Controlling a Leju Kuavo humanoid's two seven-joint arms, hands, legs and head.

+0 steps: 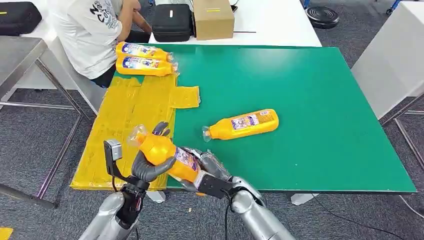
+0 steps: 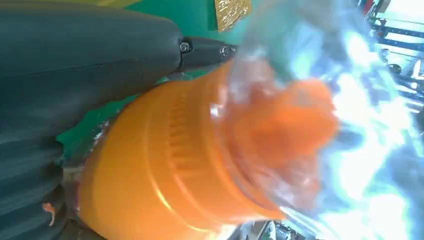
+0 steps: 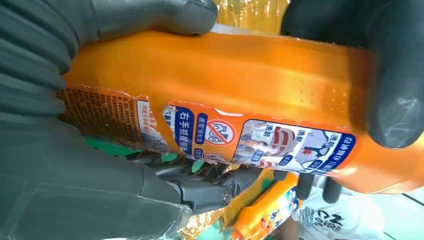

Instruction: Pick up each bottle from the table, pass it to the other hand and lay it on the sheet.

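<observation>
My right hand holds one orange bottle (image 1: 167, 156) above the table's near left edge, over the yellow sheet (image 1: 125, 125). My left hand (image 1: 149, 169) is open round its neck end, clear cap pointing far-left. My right hand (image 1: 212, 167) grips its base end. The left wrist view has the bottle's shoulder and cap (image 2: 180, 165) against my left hand (image 2: 75, 75). In the right wrist view my right hand (image 3: 60, 150) clasps the labelled bottle (image 3: 225, 80), with left fingers (image 3: 395, 90) round it. Another bottle (image 1: 243, 124) lies on the green table (image 1: 310, 90). Two bottles (image 1: 144, 50) (image 1: 146, 66) lie on the sheet's far end.
A person in a white shirt (image 1: 87, 30) sits at the table's far left corner, close to the two laid bottles. A cardboard box (image 1: 213, 19) and a black case (image 1: 172, 22) stand on the white table behind. A metal table (image 1: 20, 57) stands to the left.
</observation>
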